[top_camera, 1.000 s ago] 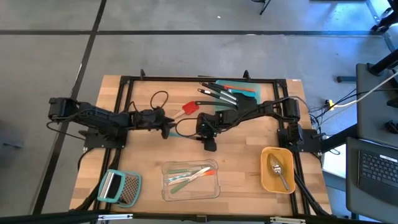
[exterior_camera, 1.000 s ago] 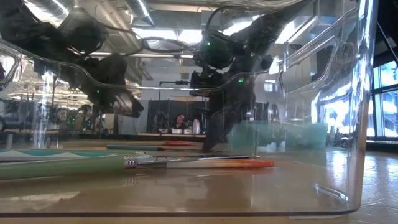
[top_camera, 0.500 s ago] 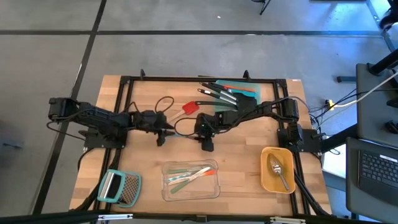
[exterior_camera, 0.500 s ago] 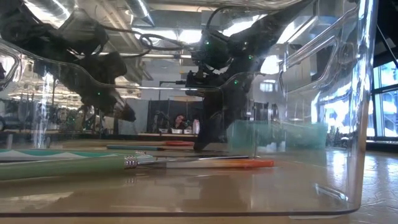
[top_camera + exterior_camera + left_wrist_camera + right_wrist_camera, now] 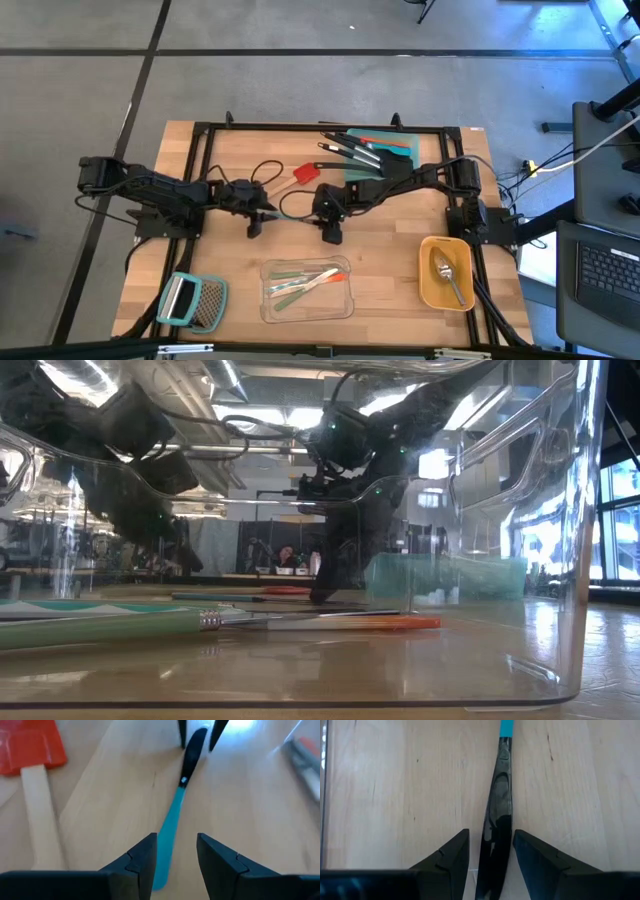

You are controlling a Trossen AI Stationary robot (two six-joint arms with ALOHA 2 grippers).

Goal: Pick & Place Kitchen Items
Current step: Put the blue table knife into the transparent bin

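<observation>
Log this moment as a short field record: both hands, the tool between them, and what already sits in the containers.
left hand: open, astride the teal handle of the slim teal-and-black tool
right hand: open, astride the same tool's black end
tool position: lying flat on the wooden table, between the two arms
clear container: slim green and orange tools inside
yellow container: silver spoon inside

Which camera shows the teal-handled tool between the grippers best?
The left wrist view: the teal-handled tool lies nearly whole on the wood, handle between the left gripper fingers. Right wrist view shows mostly its black end; high view barely shows it; low view doesn't resolve it.
</observation>
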